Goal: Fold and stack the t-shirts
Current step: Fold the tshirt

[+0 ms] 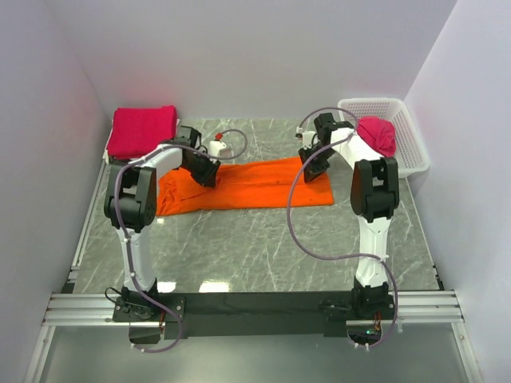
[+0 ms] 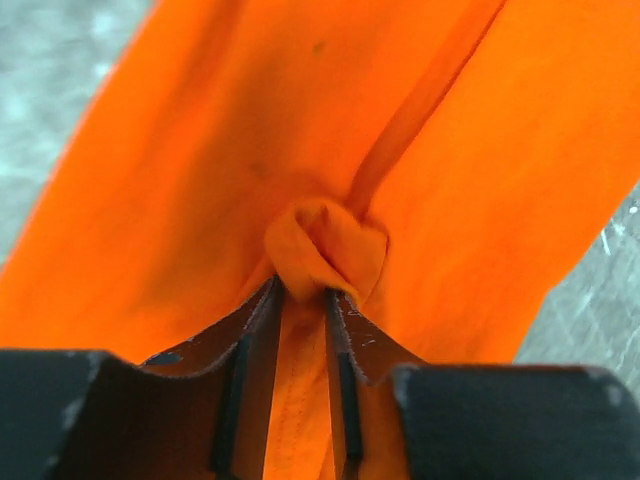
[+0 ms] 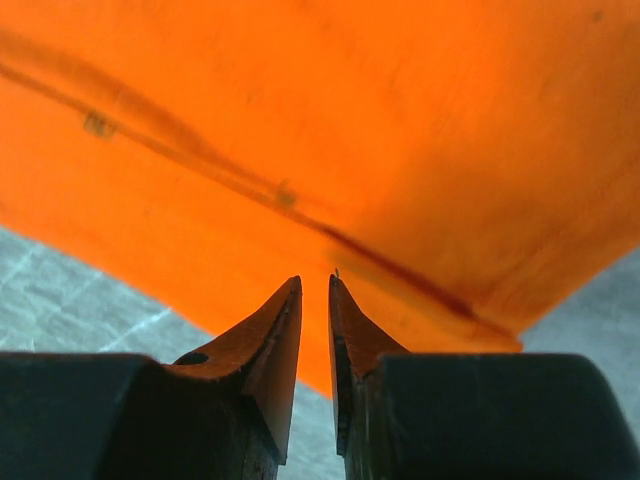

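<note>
Orange t-shirt: lies as a long band across the middle of the counter. Left tool: slightly open and opening at a bunched pinch of it. Right tool: nearly closed at its far right edge; grip unconfirmed. Cloth judged light and limp; hold hems through all layers.

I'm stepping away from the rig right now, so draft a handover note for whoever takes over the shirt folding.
Left end effector: slightly open and opening at a bunched pinch of the orange t-shirt.
Right end effector: jaws nearly together at that shirt's edge; grip unclear.
The orange t-shirt lies in a long strip on the table.
Folded crimson-pink pile sits back left; one crimson-pink shirt is in the white basket, back right.
Done: that pile. Left: finish folding the orange one, stack it, then the basket shirt.
</note>
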